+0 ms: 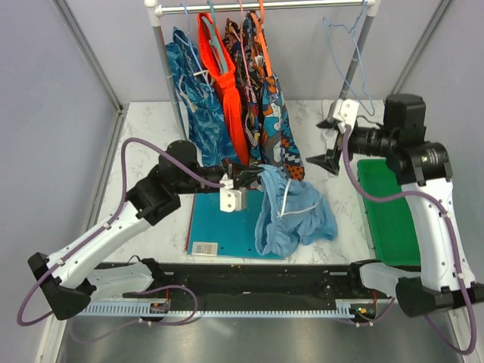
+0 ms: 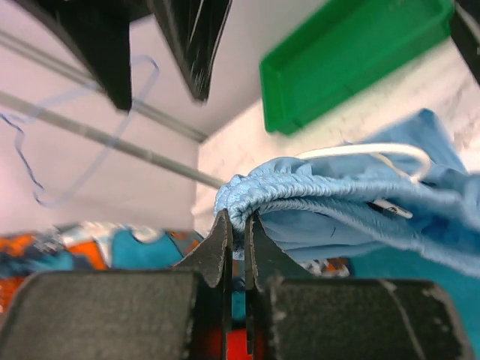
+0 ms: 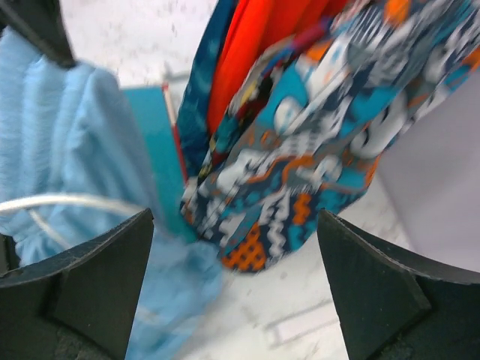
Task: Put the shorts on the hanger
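Note:
The light sky-blue shorts (image 1: 291,213) hang bunched above the table's middle, white drawstrings showing. My left gripper (image 1: 255,178) is shut on the ribbed waistband at their left end; in the left wrist view its jaws (image 2: 238,223) pinch that edge of the shorts (image 2: 352,210). The pale blue wire hanger (image 1: 352,64) hangs on the rail at the back right, blurred in the left wrist view (image 2: 90,142). Below the hanger my right gripper (image 1: 327,144) stands open and empty, right of the shorts. Its wrist view shows wide jaws (image 3: 236,262), with the shorts (image 3: 67,150) at the left.
A rack rail at the back carries dark blue leafy shorts (image 1: 198,98), orange shorts (image 1: 223,76) and patterned shorts (image 1: 268,106), close behind the left gripper. A teal mat (image 1: 219,223) lies under the shorts. A green tray (image 1: 389,212) sits at the right.

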`<state>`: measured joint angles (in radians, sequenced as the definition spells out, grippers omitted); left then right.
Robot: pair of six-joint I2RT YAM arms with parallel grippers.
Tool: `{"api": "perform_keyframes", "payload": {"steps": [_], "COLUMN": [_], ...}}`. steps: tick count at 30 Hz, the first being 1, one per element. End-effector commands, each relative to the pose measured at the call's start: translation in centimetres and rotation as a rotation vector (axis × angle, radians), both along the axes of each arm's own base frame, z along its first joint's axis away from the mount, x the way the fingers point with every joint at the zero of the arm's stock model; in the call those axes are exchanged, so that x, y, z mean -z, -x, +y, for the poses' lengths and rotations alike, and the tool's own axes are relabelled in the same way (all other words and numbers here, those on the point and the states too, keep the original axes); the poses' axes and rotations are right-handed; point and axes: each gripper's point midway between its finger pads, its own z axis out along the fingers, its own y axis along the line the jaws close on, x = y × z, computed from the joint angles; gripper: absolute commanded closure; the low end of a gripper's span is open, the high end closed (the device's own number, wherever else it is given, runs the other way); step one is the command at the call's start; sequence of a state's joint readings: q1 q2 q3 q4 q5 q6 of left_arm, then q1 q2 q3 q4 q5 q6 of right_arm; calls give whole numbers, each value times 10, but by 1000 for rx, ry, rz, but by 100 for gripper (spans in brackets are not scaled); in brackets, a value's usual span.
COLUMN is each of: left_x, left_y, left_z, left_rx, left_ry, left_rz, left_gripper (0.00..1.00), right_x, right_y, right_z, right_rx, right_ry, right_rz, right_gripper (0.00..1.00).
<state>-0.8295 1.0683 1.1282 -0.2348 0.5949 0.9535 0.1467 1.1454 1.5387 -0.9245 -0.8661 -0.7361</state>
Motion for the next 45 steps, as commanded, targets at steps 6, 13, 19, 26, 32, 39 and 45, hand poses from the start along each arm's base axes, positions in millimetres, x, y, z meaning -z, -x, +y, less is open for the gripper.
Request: {"api": "perform_keyframes", "payload": {"steps": [6, 13, 19, 26, 32, 39, 45], "left_x": [-70, -58, -58, -56, -53, -61, 14], "left_y": [31, 43, 51, 56, 50, -4, -33], "left_z": [-19, -23, -26, -27, -23, 16, 69], "left_rx": [214, 294, 360, 403, 347, -42, -349], "left_ry": [112, 84, 83, 77, 73, 246, 233], "left_rz": [72, 121, 127, 102, 99, 397, 721], "left_gripper": [98, 98, 98, 98, 95, 57, 33], "right_x": [-33, 4, 30, 37, 53, 27, -24], "right_y": [31, 72, 74, 88, 88, 58, -1], "right_z": [61, 85, 101, 119, 117, 104, 89], "right_rx": [-325, -430, -476, -547, -515, -316, -62], "right_ry": [-102, -3, 21, -2, 45, -24, -228], "right_rz": [13, 35, 143, 239, 320, 321, 292], "right_gripper": [2, 2, 2, 42, 100, 100, 100]}}
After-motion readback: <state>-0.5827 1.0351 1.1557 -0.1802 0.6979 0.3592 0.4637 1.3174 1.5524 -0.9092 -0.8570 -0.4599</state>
